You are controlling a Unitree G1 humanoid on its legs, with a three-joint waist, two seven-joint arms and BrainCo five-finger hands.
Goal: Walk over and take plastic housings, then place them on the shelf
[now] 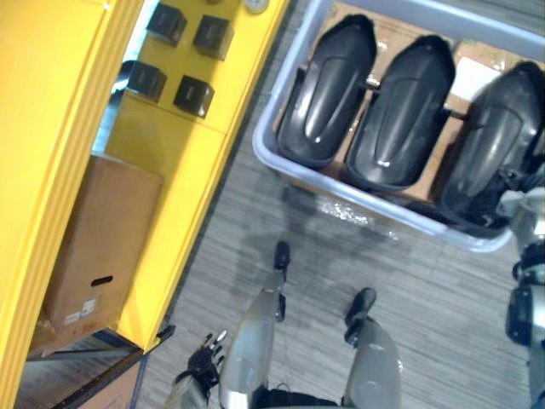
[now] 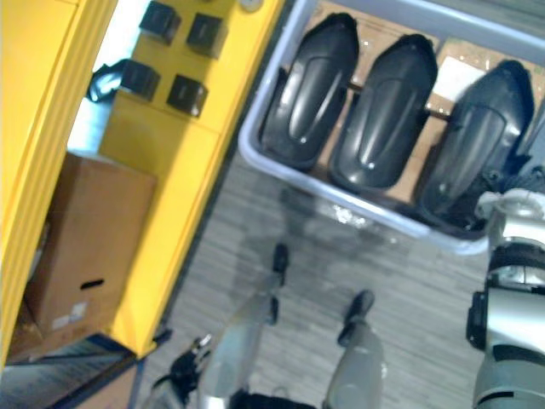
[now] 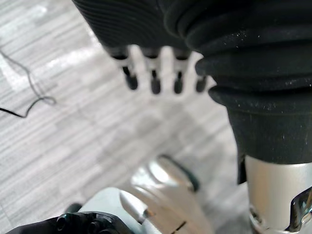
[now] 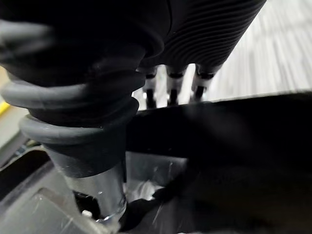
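Three black plastic housings lie side by side in a grey bin [image 1: 375, 204] on top of a cardboard box ahead: a left one [image 1: 328, 94], a middle one [image 1: 400, 111] and a right one [image 1: 494, 145]. My right hand [image 4: 214, 34] is down at the near end of the right housing [image 4: 234, 146], reaching over its dark edge; the housing hides how the hand meets it. My left hand [image 3: 153, 80] hangs low at my left side over the carpet, fingers straight and holding nothing. It also shows in the left eye view [image 1: 203, 365].
A yellow shelf [image 1: 170, 145] stands on my left with several small black boxes [image 1: 179, 60] on the level below its top one. A cardboard box [image 1: 102, 247] sits on the same level. Grey striped carpet [image 1: 281, 256] lies between the shelf and the bin.
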